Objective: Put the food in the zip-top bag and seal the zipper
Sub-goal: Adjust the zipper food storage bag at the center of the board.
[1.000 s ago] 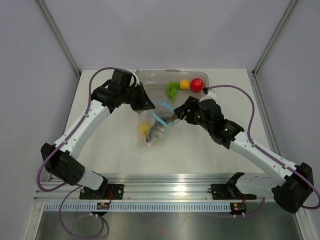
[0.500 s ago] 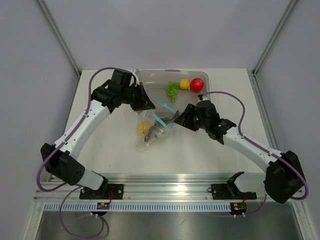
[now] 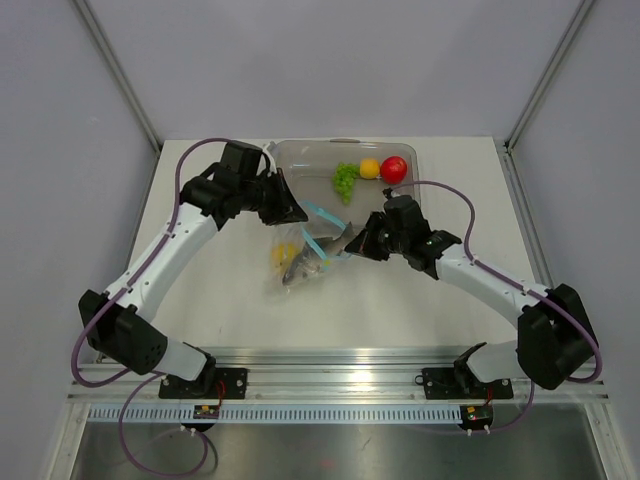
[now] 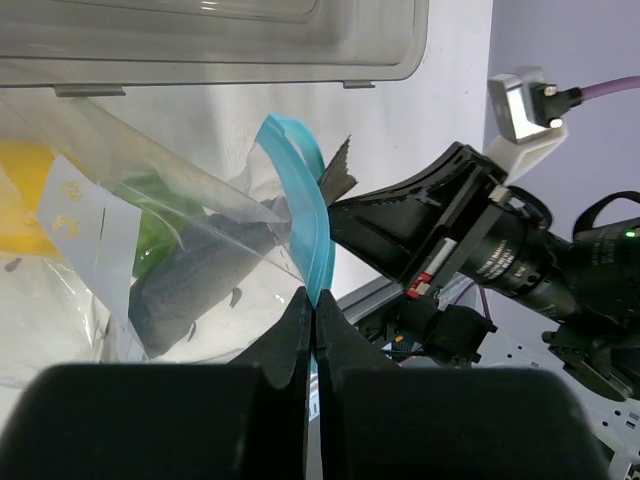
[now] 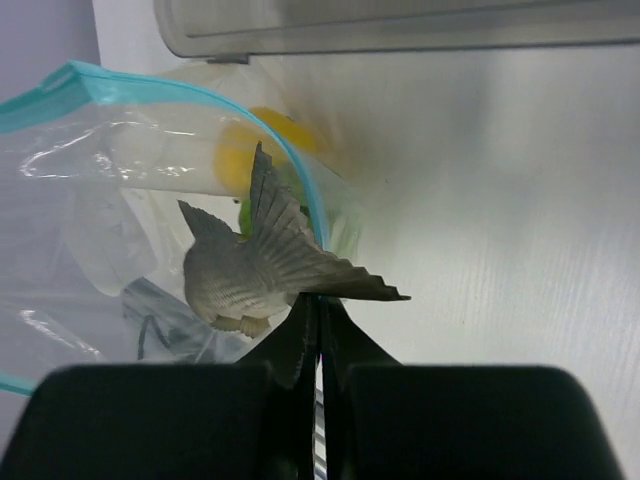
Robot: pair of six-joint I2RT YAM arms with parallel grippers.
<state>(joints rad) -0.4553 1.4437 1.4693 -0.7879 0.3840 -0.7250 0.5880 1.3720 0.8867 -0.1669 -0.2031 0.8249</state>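
Observation:
The clear zip-top bag (image 3: 288, 270) lies mid-table, its mouth facing right. My left gripper (image 3: 298, 212) is shut on the teal zipper (image 4: 305, 200), holding the upper lip up. The grey fish (image 5: 250, 265) sits head-first in the mouth, with its tail fin sticking out. My right gripper (image 5: 320, 300) is shut, and its tips hold the tail's lower edge; the thin fin sits between the fingers. A yellow fruit (image 3: 283, 254) and a green one (image 4: 155, 225) lie inside the bag. The green grapes (image 3: 344, 179), an orange fruit (image 3: 370, 168) and a red fruit (image 3: 394, 169) are in the tray.
The rigid grey-clear tray (image 3: 300, 160) stands at the back of the table, just behind the bag. A metal rail (image 3: 340, 360) with the arm bases runs along the near edge. Grey walls close in the left and right sides.
My right gripper has gone from open to shut and has moved left toward the bag mouth. The fish and bag have shifted slightly left. The left gripper has kept its hold.

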